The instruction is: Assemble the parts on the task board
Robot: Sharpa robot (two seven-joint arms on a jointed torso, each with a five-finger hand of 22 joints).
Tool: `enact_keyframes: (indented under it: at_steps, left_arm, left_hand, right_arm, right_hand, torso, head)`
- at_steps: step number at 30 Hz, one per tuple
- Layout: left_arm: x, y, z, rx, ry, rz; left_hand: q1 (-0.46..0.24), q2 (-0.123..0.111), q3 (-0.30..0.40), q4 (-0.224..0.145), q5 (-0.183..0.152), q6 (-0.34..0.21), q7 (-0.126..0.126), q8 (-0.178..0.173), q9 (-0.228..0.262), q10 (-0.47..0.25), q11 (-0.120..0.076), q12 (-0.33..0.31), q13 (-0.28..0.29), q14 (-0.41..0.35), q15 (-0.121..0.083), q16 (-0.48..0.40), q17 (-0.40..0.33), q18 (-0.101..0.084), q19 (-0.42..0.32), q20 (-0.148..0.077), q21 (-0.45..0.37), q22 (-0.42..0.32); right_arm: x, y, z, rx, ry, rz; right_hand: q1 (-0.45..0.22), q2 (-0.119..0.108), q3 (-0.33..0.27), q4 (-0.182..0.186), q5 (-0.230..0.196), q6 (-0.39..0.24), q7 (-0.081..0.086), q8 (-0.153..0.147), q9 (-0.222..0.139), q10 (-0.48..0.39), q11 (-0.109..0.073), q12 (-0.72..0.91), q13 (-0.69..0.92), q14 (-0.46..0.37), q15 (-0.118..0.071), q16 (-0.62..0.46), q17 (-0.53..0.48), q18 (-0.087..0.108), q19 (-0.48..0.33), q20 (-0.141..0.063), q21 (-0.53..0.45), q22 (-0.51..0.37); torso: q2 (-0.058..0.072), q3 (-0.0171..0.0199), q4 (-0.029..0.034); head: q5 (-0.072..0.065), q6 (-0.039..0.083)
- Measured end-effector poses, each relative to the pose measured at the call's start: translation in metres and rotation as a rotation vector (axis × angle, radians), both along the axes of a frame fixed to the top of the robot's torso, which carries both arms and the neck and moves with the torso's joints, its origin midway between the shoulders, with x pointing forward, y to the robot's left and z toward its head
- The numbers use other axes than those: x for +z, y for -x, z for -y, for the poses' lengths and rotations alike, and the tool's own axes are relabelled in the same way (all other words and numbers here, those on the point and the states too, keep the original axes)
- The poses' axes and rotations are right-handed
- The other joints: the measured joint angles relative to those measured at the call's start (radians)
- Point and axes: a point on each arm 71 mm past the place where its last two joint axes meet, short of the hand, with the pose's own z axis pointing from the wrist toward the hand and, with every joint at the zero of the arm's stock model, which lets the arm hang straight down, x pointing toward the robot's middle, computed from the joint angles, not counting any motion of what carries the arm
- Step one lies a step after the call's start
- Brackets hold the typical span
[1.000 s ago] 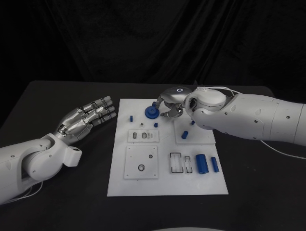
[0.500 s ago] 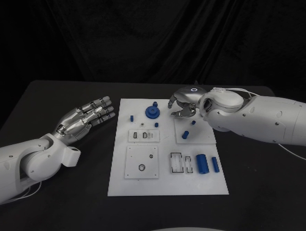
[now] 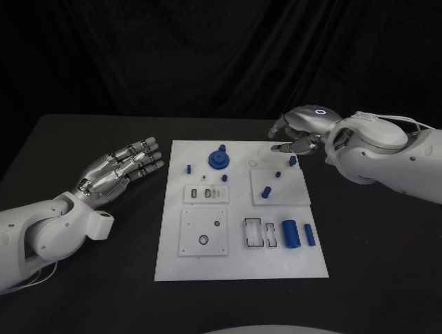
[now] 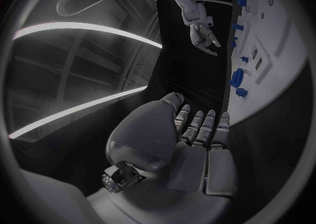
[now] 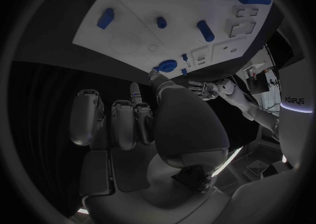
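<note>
Head view: a white task board [image 3: 243, 271] lies in the middle of a black table [image 3: 381, 278]; the left hand [image 3: 120, 169] hovers over the table just beside the board's far left corner, fingers straight and apart, holding nothing; the right hand [image 3: 299, 132] hangs over the board's far right corner, fingers loosely curved downward and apart, nothing between them; a blue round part with a peg [image 3: 218, 160] stands near the board's far edge; a small blue peg [image 3: 190, 169] stands to its left; a blue cylinder [image 3: 292, 235] and a thinner blue rod [image 3: 310, 236] lie near the board's near right corner.

Left wrist view: the left hand [image 4: 197, 145] is flat and empty beside the board [image 4: 283, 60]; the right hand [image 4: 205, 35] hangs beyond it with its fingers spread.

Right wrist view: the right hand [image 5: 141, 129] holds nothing, fingers apart, with the board [image 5: 191, 2] and its blue parts beyond the fingertips.
</note>
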Motion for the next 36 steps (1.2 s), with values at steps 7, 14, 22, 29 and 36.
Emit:
enact_keyframes:
  at_steps: [7,14,22,29,36]
  left_arm:
    - [0.000,0.000,0.001,-0.002,0.001,0.000]
    - [0.000,0.000,0.004,-0.007,0.003,0.000]
    - [-0.002,-0.001,0.003,-0.006,0.001,-0.002]
    - [-0.003,-0.001,0.003,-0.006,0.001,-0.004]
    - [-0.003,-0.001,0.003,-0.007,0.002,-0.004]
  left_hand:
    - [0.000,0.000,0.000,0.000,0.000,0.000,0.000,0.000,0.000,0.000,0.000,0.000,0.000,0.000,0.000,0.000,0.000,0.000,0.000,0.000,0.000,0.000]
    - [0.000,0.000,0.003,0.003,0.000,0.000,0.000,0.000,0.000,0.000,0.000,0.000,0.000,0.000,0.000,0.000,0.000,0.000,0.000,0.000,0.000,0.000]
    - [0.000,0.000,0.003,0.003,0.000,0.000,0.000,0.000,0.000,0.000,0.000,0.000,0.000,0.000,0.000,0.000,0.000,0.000,0.000,0.000,0.000,0.000]
    - [0.000,0.000,0.003,0.003,0.000,0.000,0.000,0.000,0.000,0.000,0.000,0.000,0.000,0.000,0.000,0.000,0.000,0.000,0.000,0.000,0.000,0.000]
    - [0.000,0.000,0.006,0.000,0.000,0.000,0.000,0.000,0.000,0.000,0.000,0.000,0.000,0.000,0.000,0.000,-0.001,0.000,0.000,0.000,0.000,0.000]
  right_arm:
    - [-0.007,0.006,0.029,-0.059,-0.011,-0.022]
    - [-0.034,0.014,0.056,-0.120,-0.008,-0.077]
    - [-0.045,0.015,0.073,-0.163,-0.003,-0.095]
    - [-0.050,0.014,0.076,-0.173,0.000,-0.103]
    - [-0.052,0.010,0.073,-0.176,0.004,-0.107]
  right_hand:
    - [0.000,0.000,-0.018,0.018,-0.030,-0.038,-0.012,-0.039,-0.022,0.004,-0.004,0.000,0.000,0.000,0.000,0.000,0.000,0.000,0.004,-0.004,0.000,0.000]
    - [0.007,-0.007,-0.029,0.023,-0.037,-0.077,-0.012,-0.052,-0.041,0.004,-0.004,-0.010,0.000,0.000,0.000,-0.012,0.000,0.000,0.004,-0.004,-0.014,0.000]
    - [0.019,-0.010,-0.043,0.032,-0.037,-0.139,-0.020,-0.052,-0.064,-0.001,-0.016,-0.026,0.000,0.000,0.000,-0.028,0.000,0.000,0.000,-0.007,-0.032,0.000]
    - [0.022,-0.007,-0.047,0.035,-0.044,-0.134,-0.016,-0.052,-0.065,-0.002,-0.016,-0.030,0.000,0.000,0.000,-0.044,0.000,0.000,-0.010,-0.009,-0.047,0.000]
    - [0.027,-0.011,-0.047,0.035,-0.044,-0.132,-0.014,-0.052,-0.065,-0.006,-0.012,-0.034,0.000,0.000,0.000,-0.051,0.000,0.000,-0.011,-0.011,-0.053,0.001]
  torso:
    - [0.000,-0.0009,0.0003]
    - [0.000,-0.0011,0.0031]
    - [0.001,-0.0001,0.0057]
    - [0.002,0.0006,0.0052]
    - [0.001,0.0008,0.0036]
  head:
    - [-0.012,-0.008]
    - [-0.020,-0.008]
    - [-0.024,-0.008]
    - [-0.027,-0.008]
    - [-0.023,-0.008]
